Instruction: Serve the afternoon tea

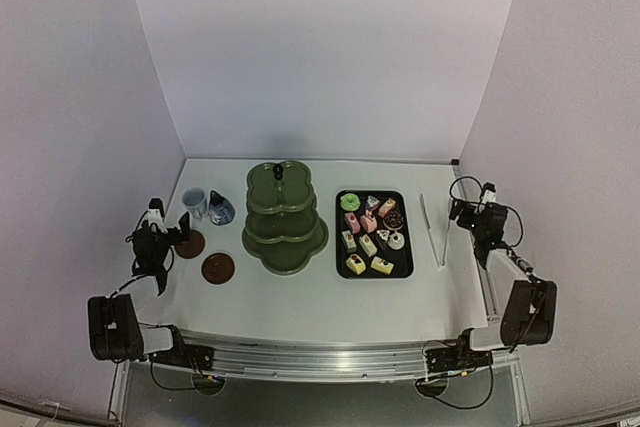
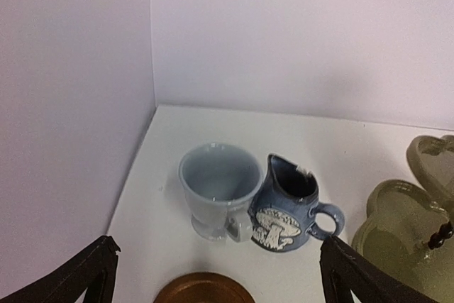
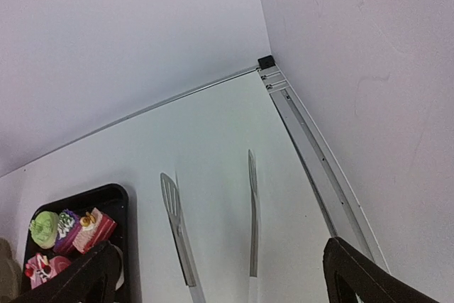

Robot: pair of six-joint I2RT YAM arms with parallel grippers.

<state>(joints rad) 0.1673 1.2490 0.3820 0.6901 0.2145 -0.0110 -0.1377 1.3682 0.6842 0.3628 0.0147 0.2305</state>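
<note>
The olive-green three-tier stand (image 1: 284,217) stands at the table's middle, its tiers bare; its edge shows in the left wrist view (image 2: 404,218). Several small cakes (image 1: 372,234) lie in the black tray (image 1: 341,259); a few show in the right wrist view (image 3: 67,228). The pale cup (image 1: 194,202) and dark-blue pot (image 1: 220,209) stand side by side, touching (image 2: 216,186) (image 2: 287,207). Two brown saucers (image 1: 190,243) (image 1: 218,268) lie near them; one shows in the left wrist view (image 2: 203,289). My left gripper (image 1: 178,230) (image 2: 216,292) is open and empty over a saucer. My right gripper (image 1: 458,211) (image 3: 220,292) is open and empty.
Thin white tongs (image 1: 432,230) lie right of the tray, spread open below my right gripper (image 3: 213,225). White walls close in the back and both sides. A metal rail (image 3: 312,154) runs along the table's right edge.
</note>
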